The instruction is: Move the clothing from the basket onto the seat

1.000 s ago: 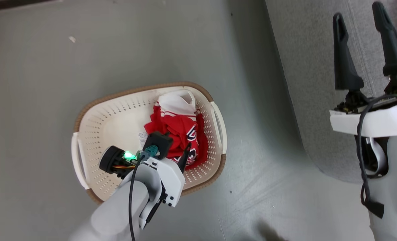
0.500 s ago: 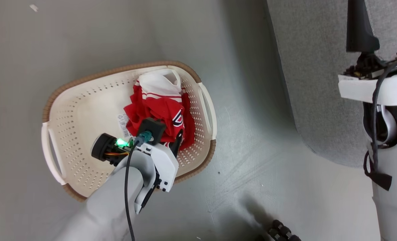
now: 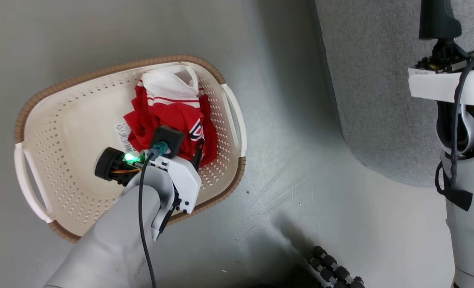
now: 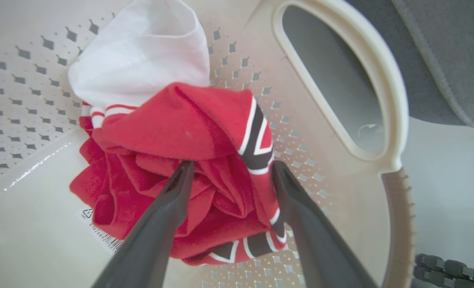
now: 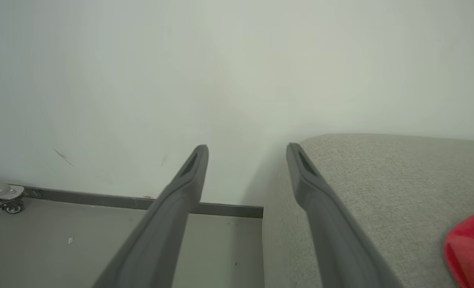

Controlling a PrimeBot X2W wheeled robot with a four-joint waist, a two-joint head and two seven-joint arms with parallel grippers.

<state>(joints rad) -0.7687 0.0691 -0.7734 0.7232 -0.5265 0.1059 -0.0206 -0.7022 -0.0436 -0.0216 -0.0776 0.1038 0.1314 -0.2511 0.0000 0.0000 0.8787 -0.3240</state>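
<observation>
The left end effector (image 4: 233, 170), fingers spread wide and gripping nothing, straddled the soft, light, crumpled red clothing (image 4: 189, 124) in the basket (image 4: 385, 100), whose bunched middle folds looked easiest to pinch.

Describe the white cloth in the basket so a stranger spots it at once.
Beside the grey fabric sofa stands an oval cream perforated plastic basket with a brown rim. Inside, toward the sofa, plain white fabric lies against the bundled red jersey, the pile's only all-white piece.

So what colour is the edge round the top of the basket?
The rim is brown and woven-looking, on a cream basket. The head view shows it best.
</observation>
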